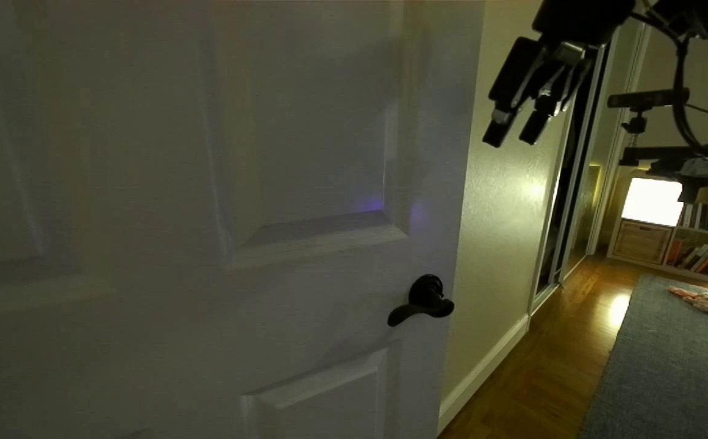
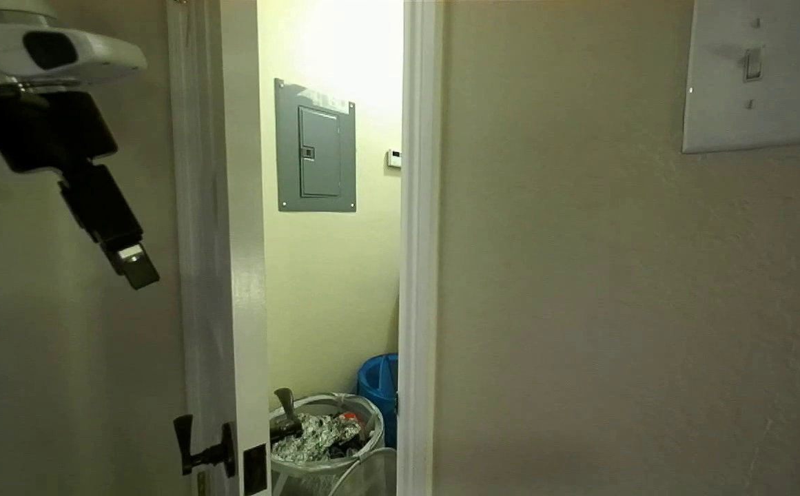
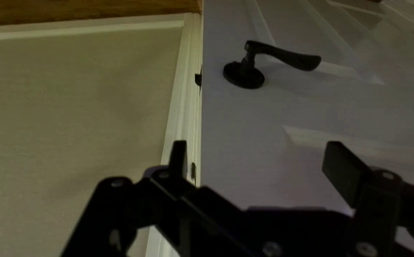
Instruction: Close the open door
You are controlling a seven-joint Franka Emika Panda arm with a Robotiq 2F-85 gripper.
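- Door (image 1: 219, 225): ajar. In an exterior view its white panelled face is spread across the whole 9 o'clock side.
- Lever handle (image 1: 425, 299), black: mounted on that face, seen between 4 and 5 o'clock.
- Pincer (image 1: 517, 129): seen at 2 o'clock there, and at 1 o'clock from the lever handle, well apart from it. Fingers are angled toward 7 o'clock.
- Pincer state: jaws are spread; a wide gap is shown in the wrist view, with the door seen behind it.
- Wrist view: door is shown on the 3 o'clock side, lever handle between 1 and 2 o'clock, plain wall (image 3: 78, 114) at 9 o'clock.
- In an exterior view the free edge (image 2: 244, 207) is seen between 9 and 10 o'clock; an opening is shown between it and the door frame (image 2: 419, 241). Arm (image 2: 107, 55) is seen at 10 o'clock. Pincer is viewed side-on there.
- Through that opening: grey electrical panel (image 2: 317, 148) is seen at 11 o'clock, filled basket (image 2: 303, 475) near 7 o'clock, blue bin (image 2: 388, 406) just behind it.
- Switch plate (image 2: 723, 110): fixed at 2 o'clock.
- In an exterior view a rug (image 1: 665, 366) is laid at 4 o'clock on wood floor (image 1: 530, 378). Sliding door (image 1: 591, 189) and bookshelf (image 1: 704, 231) are seen near 3 o'clock.
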